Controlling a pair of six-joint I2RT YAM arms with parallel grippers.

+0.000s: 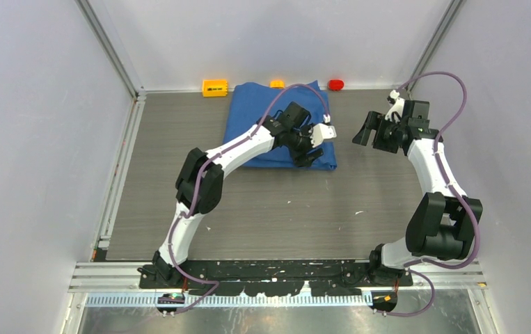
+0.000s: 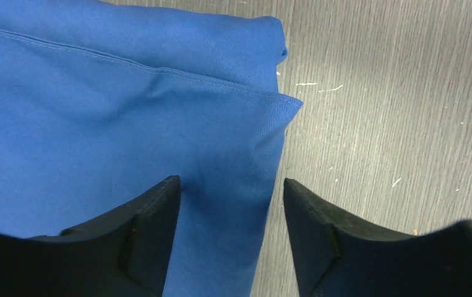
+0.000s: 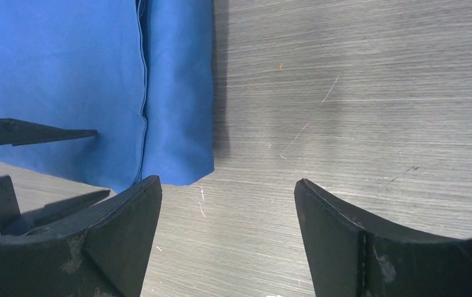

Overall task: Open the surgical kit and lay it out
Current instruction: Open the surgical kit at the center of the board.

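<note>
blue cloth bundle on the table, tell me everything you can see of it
The large blue woven cloth wrap is folded shut into a low, roughly rectangular bundle at the far middle of the grey wood-grain table. Stitched hems run along its layered flaps, with soft creases; nothing inside shows. The left fingers stand apart astride its near right edge, one over cloth, one over table; whether they touch it cannot be told.

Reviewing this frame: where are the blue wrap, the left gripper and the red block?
blue wrap [image 1: 246,111], top external view, bare far-left part of the cloth.
left gripper [image 2: 230,180], left wrist view, midway between its open fingertips, over the cloth.
red block [image 1: 336,85], top external view, its middle.
</note>
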